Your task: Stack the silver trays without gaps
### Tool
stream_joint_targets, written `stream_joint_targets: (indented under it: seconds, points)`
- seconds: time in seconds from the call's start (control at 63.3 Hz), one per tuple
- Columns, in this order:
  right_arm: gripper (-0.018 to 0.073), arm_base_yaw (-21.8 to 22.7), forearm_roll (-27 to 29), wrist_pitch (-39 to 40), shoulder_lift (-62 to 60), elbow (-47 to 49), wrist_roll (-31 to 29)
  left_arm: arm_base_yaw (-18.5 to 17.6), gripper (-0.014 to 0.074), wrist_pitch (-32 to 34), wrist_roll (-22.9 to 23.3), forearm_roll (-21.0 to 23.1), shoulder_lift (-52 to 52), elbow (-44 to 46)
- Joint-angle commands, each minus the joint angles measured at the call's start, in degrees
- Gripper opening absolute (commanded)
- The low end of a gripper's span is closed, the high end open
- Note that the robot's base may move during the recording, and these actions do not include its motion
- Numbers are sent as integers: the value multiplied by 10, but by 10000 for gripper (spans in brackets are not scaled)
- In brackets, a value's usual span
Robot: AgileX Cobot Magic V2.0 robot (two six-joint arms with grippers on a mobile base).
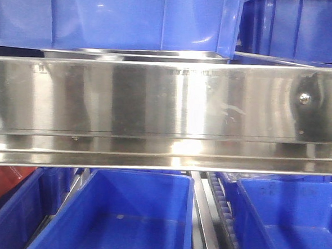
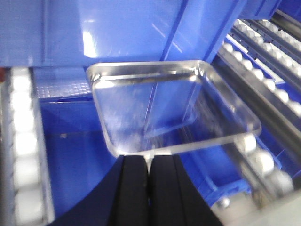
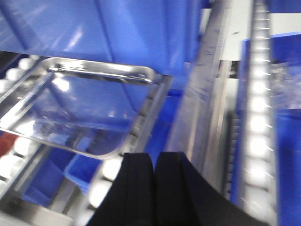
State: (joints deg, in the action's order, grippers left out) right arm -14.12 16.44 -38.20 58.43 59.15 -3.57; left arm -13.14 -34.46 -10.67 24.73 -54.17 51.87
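Silver tray [image 1: 136, 55] shows in the front view only as a thin rim. It lies on the upper shelf, directly under a blue bin [image 1: 105, 13]. A broad shelf rail [image 1: 156, 101] with a screw [image 1: 305, 98] crosses the whole frame and hides the rest of the tray. Below the rail stand two more open bins [image 1: 126, 218], side by side. Neither arm appears in this view.

Left wrist view: the silver tray [image 2: 174, 108] fills the middle of the lane, open side up, with the wall of a blue bin [image 2: 117, 28] close behind it. A roller track [image 2: 23, 141] runs along the left, well apart from the tray. The tray's near right corner lies over the right-hand rollers [image 2: 256, 157]. The left gripper [image 2: 149, 162] is drawn narrow onto the near rim close to its left corner, with only a slit between its fingers. The picture is blurred.

Right wrist view: the silver tray [image 3: 80, 108] lies to the left, spanning the rollers on both of its sides, and the blue bin [image 3: 117, 28] overhangs its far rim. The right gripper [image 3: 154, 162] is closed to a thin gap with nothing in it. It sits just beside the tray's near right corner, and contact cannot be judged. A steel beam [image 3: 202, 94] and another roller line [image 3: 256, 117] stand to the right.
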Motion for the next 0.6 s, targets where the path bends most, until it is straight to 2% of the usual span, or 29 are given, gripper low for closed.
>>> stream_joint_targets:
  seconds: [0.0,0.126,0.285,0.348,0.395,0.474,0.585]
  points:
    - [-76,-10,-4,15,35,25,16,-5,-16,17,22,-2,-36,30]
    - [-76,-10,-6,0,89,63,26,-5,-16,22,48,-33,-88,64]
    - [-76,-33,-21,-34,158,111,36,-10,-16,-2,52,-34,-151,99]
    - [-70,-56,-65,-34,178,123,77,-13,-16,-5,53,-34,-167,109]
    - [-55,-79,-124,-35,193,129,131,-16,-16,0,53,-34,-178,115]
    - [-55,-104,-187,-39,216,139,201,-16,-16,0,53,-31,-193,126]
    - [-55,-117,-188,-35,243,150,225,-16,-16,0,53,-30,-211,136]
